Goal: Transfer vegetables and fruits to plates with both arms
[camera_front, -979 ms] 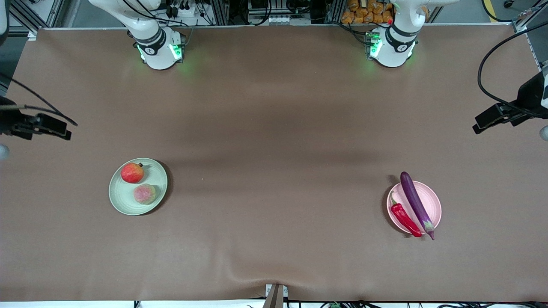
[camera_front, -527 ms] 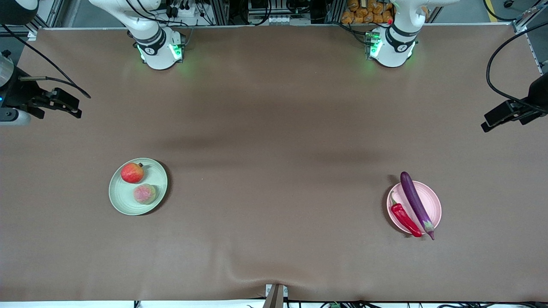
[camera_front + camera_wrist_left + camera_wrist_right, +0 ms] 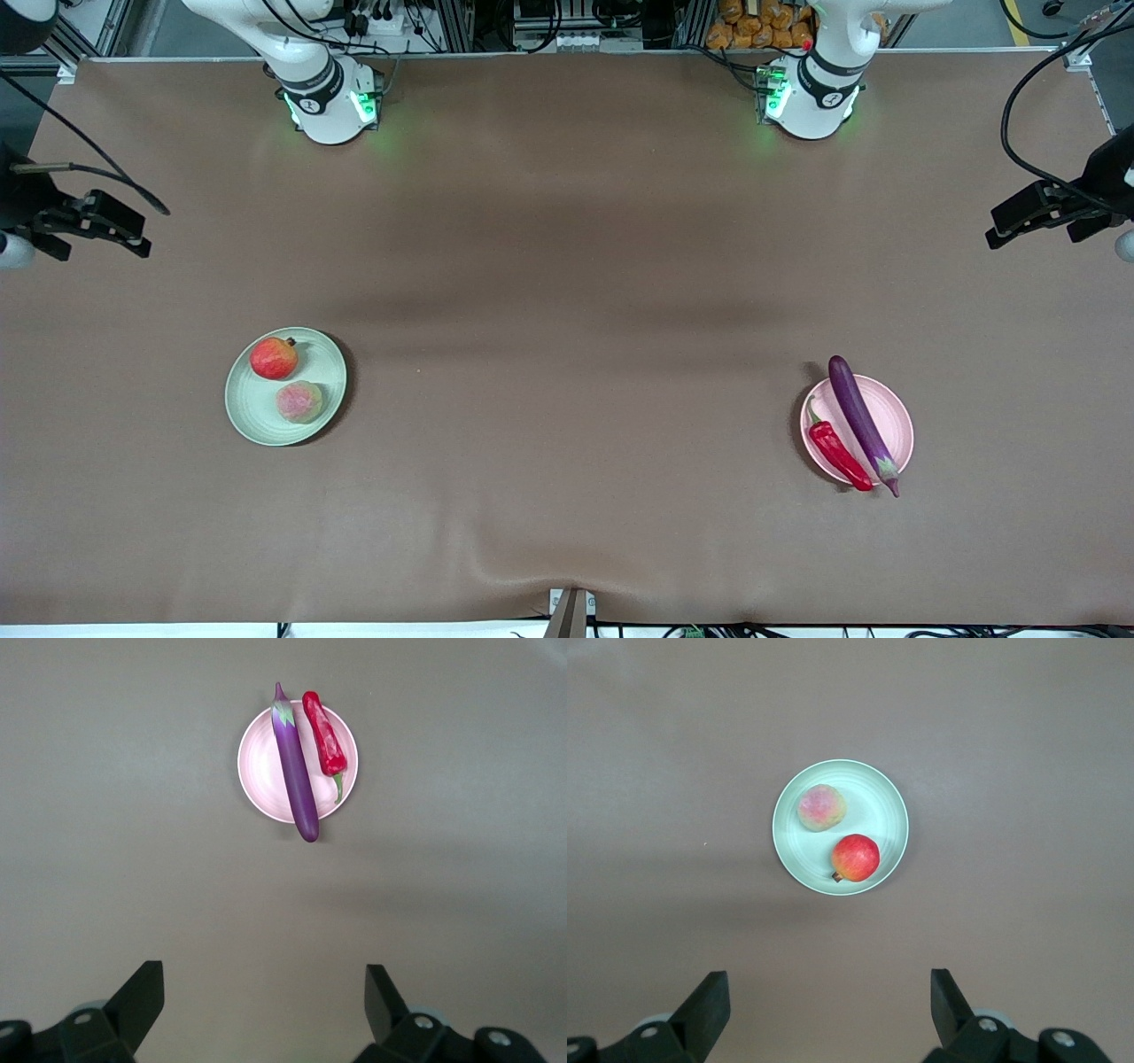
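Brown worktop and the clutter along its edge

A plain brown worktop (image 3: 567, 292) fills the view, with a slight wrinkle at its edge nearest the front camera. Along the edge by the bases stand aluminium frame rails (image 3: 80, 31), black cables (image 3: 381, 18) and a cluster of orange objects (image 3: 762, 22).

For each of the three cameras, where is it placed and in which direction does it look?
Front view: high across the table, facing both arm bases; left gripper and right gripper hang open at the table's ends.
Left wrist view: looks down past its open fingers at the pink plate with eggplant and chili.
Right wrist view: looks down at the green plate with two fruits.
Both plates also show in the front view.
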`<state>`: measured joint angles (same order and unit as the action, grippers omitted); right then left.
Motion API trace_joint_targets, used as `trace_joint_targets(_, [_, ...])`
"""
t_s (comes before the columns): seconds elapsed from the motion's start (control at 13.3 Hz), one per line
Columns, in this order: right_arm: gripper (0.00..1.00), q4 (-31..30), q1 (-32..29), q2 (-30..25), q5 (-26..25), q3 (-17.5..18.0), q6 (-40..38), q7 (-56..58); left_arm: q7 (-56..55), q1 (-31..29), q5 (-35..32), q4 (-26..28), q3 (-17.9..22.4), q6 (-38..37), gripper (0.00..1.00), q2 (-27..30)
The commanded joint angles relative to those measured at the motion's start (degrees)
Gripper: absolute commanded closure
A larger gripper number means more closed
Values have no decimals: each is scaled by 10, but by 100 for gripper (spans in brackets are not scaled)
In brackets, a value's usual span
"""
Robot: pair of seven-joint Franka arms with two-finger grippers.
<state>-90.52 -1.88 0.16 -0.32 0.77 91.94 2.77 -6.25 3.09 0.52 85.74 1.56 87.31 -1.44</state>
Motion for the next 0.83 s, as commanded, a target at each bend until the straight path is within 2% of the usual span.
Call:
trace_joint_targets(0.0, [0, 24, 14, 13, -9, -12, -14, 5, 20, 3, 11, 10, 0, -23, 0, 22])
trace_joint_targets(0.45, [0, 22, 18, 13, -9, -10, -15, 1, 10, 2, 4, 33, -28, -16, 0, 25])
trace_joint_targets(0.6, [0, 24, 17, 13, -10, -10, -15, -1, 9, 0, 4, 39, -28, -15, 0, 35])
trace_joint_targets(0.75, [0, 21, 17, 14, -10, -10, -15, -2, 9, -1, 4, 70, -28, -2, 0, 61])
